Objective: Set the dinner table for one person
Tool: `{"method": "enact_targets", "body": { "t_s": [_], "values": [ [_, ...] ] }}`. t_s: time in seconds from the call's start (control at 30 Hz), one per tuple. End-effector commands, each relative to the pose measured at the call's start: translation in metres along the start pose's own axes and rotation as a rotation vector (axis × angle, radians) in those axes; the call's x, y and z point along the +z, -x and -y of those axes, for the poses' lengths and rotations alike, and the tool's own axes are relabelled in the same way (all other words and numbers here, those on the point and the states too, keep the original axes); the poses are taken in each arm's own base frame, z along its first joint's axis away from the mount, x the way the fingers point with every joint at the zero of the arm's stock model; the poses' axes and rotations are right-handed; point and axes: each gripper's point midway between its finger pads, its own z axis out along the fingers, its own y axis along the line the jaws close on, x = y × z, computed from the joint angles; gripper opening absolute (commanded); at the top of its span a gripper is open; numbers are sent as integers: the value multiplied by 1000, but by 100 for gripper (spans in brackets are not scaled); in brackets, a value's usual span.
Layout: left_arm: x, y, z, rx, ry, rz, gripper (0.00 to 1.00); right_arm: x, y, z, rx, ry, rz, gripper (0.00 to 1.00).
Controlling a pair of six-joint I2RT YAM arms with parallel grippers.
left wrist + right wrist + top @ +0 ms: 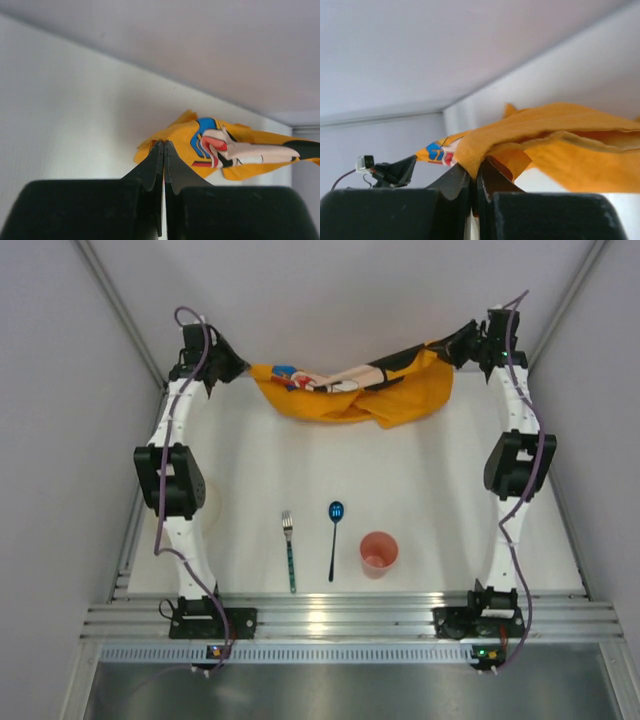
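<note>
In the top view, the white bench (420,470) fills the middle of the frame, with a ribbed rail (350,620) along its lower edge. At the upper part, an orange placemat (400,395) hangs and sags between the 2 arms. The left fingers (240,370) pinch its upper left corner and the right fingers (455,343) pinch its upper right corner. Lower in the frame, a fork (289,550), a spoon (334,535) and a pink cup (379,553) are side by side on the bench, apart from each other.

In the left wrist view, the left fingers (161,150) are pressed together on the edge of the placemat (185,135). The bench (60,115) is at the left.

In the right wrist view, the right fingers (470,175) are closed on a fold of the placemat (560,130).
</note>
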Motion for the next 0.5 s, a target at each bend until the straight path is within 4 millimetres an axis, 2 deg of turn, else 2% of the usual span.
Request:
{"method": "enact_targets", "body": {
  "t_s": [0.0, 0.03, 0.07, 0.13, 0.17, 0.2, 0.23, 0.27, 0.3, 0.33, 0.37, 0.43, 0.47],
  "values": [
    [-91, 105, 108, 96, -243, 319, 0, -101, 31, -178, -236, 495, 193, 0],
    [-105, 112, 115, 116, -251, 353, 0, -113, 26, -187, -273, 508, 197, 0],
    [-133, 122, 128, 141, -272, 401, 0, -140, 17, -210, -328, 543, 210, 0],
    [-149, 118, 124, 178, -253, 414, 0, -147, -4, -201, -382, 553, 162, 0],
    [-173, 119, 131, 197, -270, 442, 0, -172, -18, -214, -418, 562, 177, 0],
    [-163, 100, 114, 202, -232, 396, 0, -157, -29, -176, -392, 486, 144, 0],
    [-163, 90, 107, 208, -218, 374, 0, -158, -37, -165, -391, 461, 130, 0],
    [-156, 64, 85, 200, -174, 317, 0, -153, -55, -135, -341, 384, 78, 0],
    [-154, 53, 74, 194, -161, 307, 0, -148, -60, -114, -343, 329, 81, 0],
    [-161, 44, 68, 187, -153, 307, 0, -143, -69, -95, -319, 284, 62, 0],
    [-142, 6, 36, 161, -101, 224, 0, -133, -86, -57, -265, 219, 18, 0],
    [-134, -22, 10, 134, -59, 178, 0, -121, -102, -15, -219, 142, -10, 0],
    [-126, -55, -15, 110, -17, 107, 0, -113, -122, 26, -156, 69, -60, 0]
  ]
}}
